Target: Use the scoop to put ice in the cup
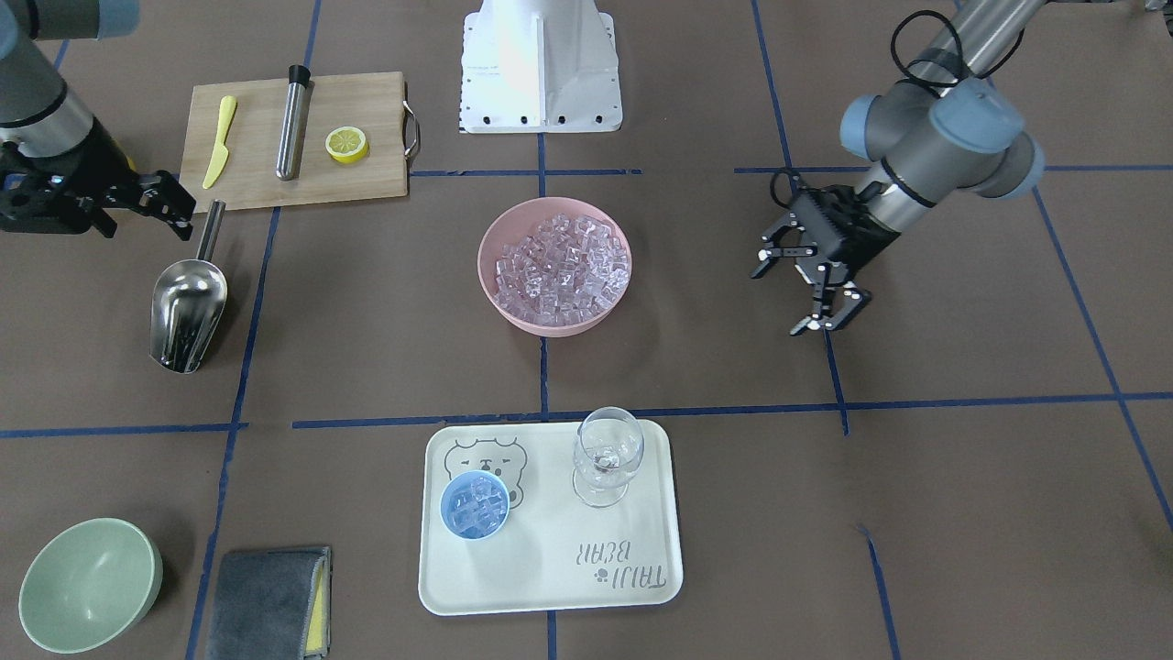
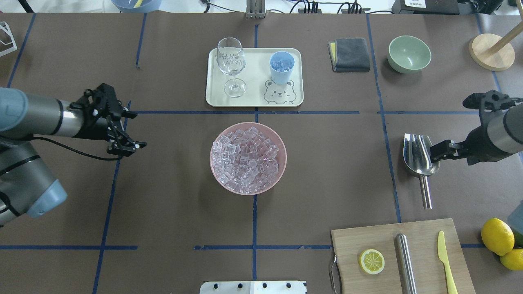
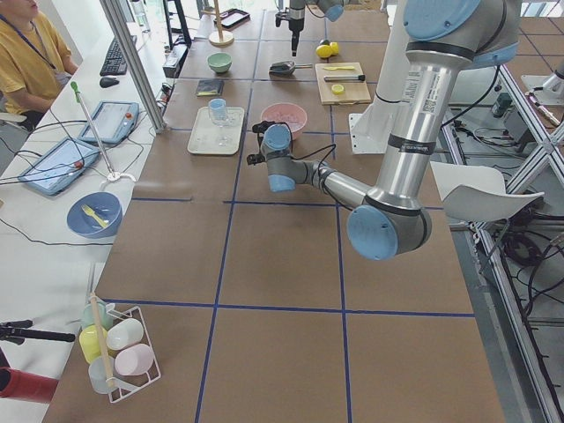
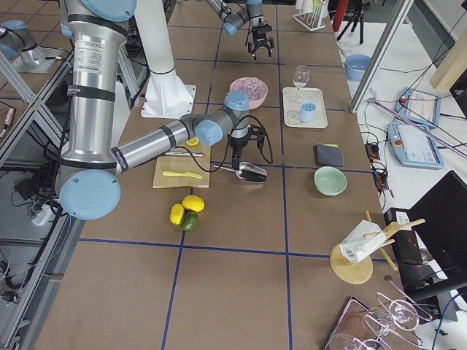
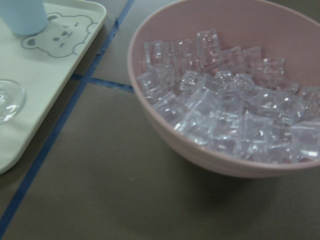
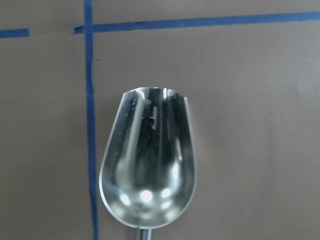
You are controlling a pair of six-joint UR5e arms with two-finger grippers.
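Note:
The steel scoop (image 1: 188, 312) (image 2: 419, 157) lies empty on the table, and its trough fills the right wrist view (image 6: 147, 170). My right gripper (image 1: 181, 209) (image 2: 436, 152) hovers open over the scoop's handle end, holding nothing. The light-blue cup (image 1: 475, 506) (image 2: 282, 65) stands on the cream tray (image 1: 550, 587) and holds some ice cubes. The rest of the ice (image 1: 561, 270) (image 2: 247, 159) (image 5: 225, 115) fills a pink bowl (image 2: 216, 179) at the table's centre. My left gripper (image 1: 790, 295) (image 2: 134, 130) is open and empty, off to the bowl's side.
A wine glass (image 1: 607, 454) shares the tray with the cup. A cutting board (image 2: 367, 237) near the scoop carries a lemon half (image 2: 372, 261), a steel tube (image 2: 405, 261) and a yellow knife (image 2: 445, 261). A green bowl (image 2: 409, 53) and grey cloth (image 2: 350, 54) sit beyond.

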